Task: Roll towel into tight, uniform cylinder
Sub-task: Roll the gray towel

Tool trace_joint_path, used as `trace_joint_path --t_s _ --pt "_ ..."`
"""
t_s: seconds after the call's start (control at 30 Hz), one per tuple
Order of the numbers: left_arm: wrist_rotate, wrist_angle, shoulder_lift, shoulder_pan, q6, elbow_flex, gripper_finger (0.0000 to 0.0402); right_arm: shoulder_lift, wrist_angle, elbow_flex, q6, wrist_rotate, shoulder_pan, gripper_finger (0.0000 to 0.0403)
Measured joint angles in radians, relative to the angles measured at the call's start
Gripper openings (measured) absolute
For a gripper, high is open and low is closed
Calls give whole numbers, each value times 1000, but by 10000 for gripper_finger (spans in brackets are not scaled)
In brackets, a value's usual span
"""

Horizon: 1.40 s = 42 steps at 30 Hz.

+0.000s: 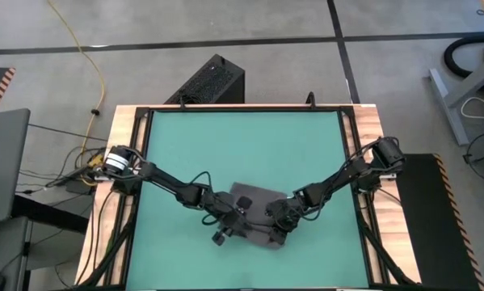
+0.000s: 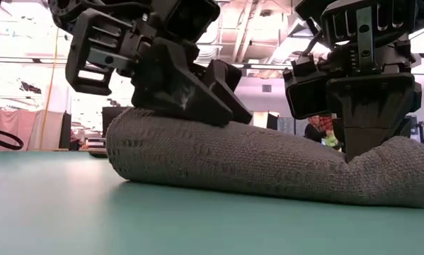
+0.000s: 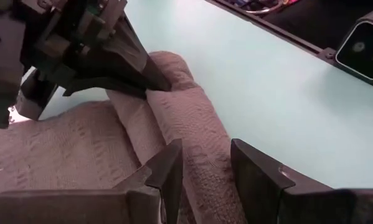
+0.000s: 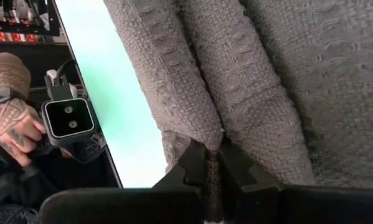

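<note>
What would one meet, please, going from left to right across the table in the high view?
Left arm → left gripper on the towel → right gripper pinching the towel → right arm.

Both grippers cover much of the towel from above, so its outline is unclear. The white tag probably lies hidden underneath.

The towel lies on the table toward its near edge, about midway across. Both grippers sit on its rolled part — left gripper on the left, right gripper on the right (close together).
</note>
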State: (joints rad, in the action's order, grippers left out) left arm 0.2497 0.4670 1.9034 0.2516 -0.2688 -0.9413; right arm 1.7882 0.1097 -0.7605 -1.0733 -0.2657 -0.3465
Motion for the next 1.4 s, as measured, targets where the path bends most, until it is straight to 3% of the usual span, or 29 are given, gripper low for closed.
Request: trace_joint_path --t_s 0.33,0.57,0.77,0.87,1.23,1.4 --pt "-81 -24 29 -11 -2 -1 114 0 2 0 -1 4 7 46" --pt "-99 -42 31 -30 9 0 64 0 2 0 -52 47 8 112" --pt "-73 -112 30 -57 34 -1 11 -23 7 -1 -48 1 18 179" --pt "-53 -145 30 -82 54 -1 6 -66 -4 0 -53 -7 24 197" --pt "-10 -213 28 -139 80 -3 2 -326 -337 3 -56 125 29 183" --pt "1 -233 27 -164 90 -2 1 -405 -342 2 19 281 -33 181"
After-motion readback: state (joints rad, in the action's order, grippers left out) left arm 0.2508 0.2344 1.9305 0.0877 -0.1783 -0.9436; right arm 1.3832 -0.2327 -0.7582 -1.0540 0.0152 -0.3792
